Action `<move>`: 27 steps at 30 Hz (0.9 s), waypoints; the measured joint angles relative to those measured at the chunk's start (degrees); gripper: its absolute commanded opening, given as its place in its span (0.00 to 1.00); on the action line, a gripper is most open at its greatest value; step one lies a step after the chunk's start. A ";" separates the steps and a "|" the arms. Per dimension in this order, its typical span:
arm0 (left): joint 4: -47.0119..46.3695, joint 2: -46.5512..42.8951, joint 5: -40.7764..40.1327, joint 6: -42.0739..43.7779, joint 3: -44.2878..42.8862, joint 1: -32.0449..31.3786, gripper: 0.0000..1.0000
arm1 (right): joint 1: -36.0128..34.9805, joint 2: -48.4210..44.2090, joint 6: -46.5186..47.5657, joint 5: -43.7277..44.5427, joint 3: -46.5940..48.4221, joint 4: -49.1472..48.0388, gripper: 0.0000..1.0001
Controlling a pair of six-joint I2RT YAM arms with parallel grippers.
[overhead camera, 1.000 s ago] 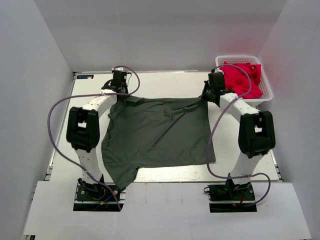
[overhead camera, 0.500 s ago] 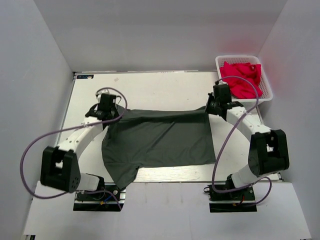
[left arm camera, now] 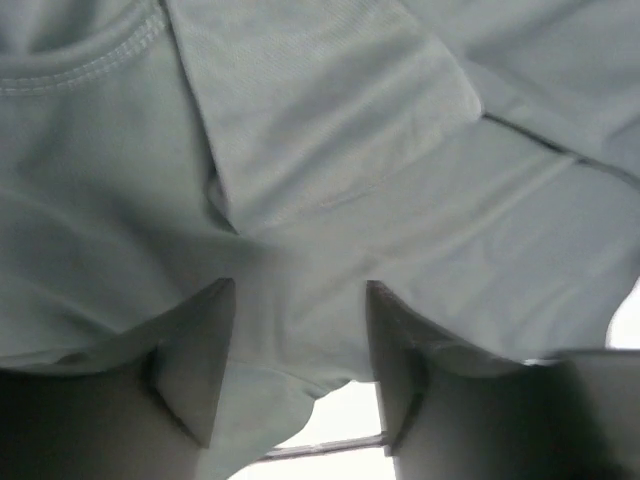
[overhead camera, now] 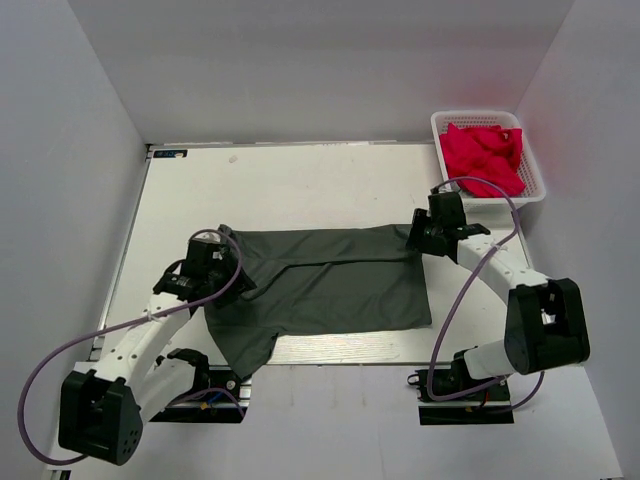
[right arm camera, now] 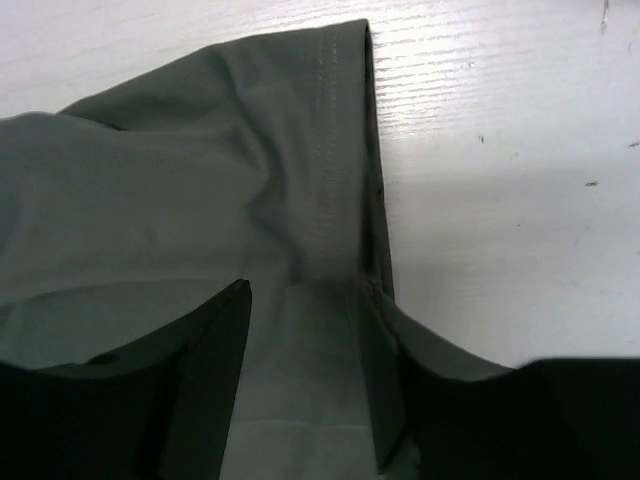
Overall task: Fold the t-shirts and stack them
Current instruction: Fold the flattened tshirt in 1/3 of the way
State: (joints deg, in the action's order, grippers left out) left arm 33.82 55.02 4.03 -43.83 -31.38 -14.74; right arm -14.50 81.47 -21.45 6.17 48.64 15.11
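Left of the white mesh basket [overhead camera: 478, 114], the left end effector [overhead camera: 205, 265] and right end effector [overhead camera: 425, 232] release the far edge of the charcoal t-shirt [overhead camera: 330, 285], seemingly mid-first-fold on the bench [overhead camera: 300, 185], while the red-pink t-shirts [overhead camera: 480, 155] wait inside it, nothing stacked.

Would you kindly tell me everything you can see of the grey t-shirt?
The grey t-shirt is plain dark charcoal, a soft matte knit with stitched hems. It lies spread on the table between the arms, wrinkled, its left part doubled over itself and one sleeve reaching the table's near edge. The left gripper releases its far-left corner and the right gripper releases its far-right hemmed corner. Nothing else touches it.
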 measured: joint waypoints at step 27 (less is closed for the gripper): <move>-1.31 46.49 -22.34 0.96 -34.23 4.94 0.56 | 0.17 18.73 3.58 6.38 13.97 0.55 0.77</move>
State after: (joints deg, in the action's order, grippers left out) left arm 32.51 101.51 -18.31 -42.87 -65.60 -9.80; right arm -14.33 100.20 -17.87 12.56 62.61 15.66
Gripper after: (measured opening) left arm 0.651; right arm 0.798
